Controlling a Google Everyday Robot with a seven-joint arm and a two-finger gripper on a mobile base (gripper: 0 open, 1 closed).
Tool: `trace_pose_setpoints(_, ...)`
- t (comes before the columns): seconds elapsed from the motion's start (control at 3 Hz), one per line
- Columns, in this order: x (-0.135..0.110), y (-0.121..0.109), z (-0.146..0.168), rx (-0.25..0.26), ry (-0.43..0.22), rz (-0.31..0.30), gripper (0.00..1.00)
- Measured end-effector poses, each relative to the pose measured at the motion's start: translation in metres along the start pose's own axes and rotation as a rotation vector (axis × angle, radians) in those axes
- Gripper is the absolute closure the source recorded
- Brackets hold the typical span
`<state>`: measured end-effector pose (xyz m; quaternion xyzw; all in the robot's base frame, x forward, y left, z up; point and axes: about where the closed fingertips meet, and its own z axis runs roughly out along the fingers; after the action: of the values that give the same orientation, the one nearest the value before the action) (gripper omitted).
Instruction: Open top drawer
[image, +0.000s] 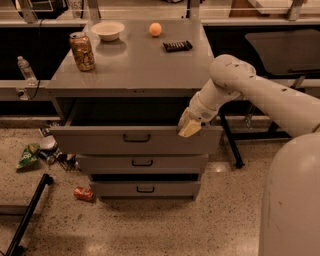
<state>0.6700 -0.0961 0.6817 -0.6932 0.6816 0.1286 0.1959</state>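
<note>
The top drawer is a grey metal drawer with the widest front panel and a small dark centre pull handle. It stands pulled out from the cabinet, with its dark inside showing behind the front panel. My gripper is at the right end of the drawer's top edge, its pale fingers resting at the upper rim of the front panel. My white arm reaches in from the right.
Two narrower drawers sit below. On the cabinet top are a can, a white bowl, an orange ball and a dark bar. Litter, a can and a black stand lie on the floor left.
</note>
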Motion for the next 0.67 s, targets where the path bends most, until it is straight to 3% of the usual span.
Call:
trace_pose_setpoints(0.33, -0.0058, 0.0228, 0.0016, -0.068, -0.007, 0.022, 0.16)
trace_pose_setpoints(0.67, -0.0059, 0.0229, 0.0015, -0.069, -0.007, 0.022, 0.00)
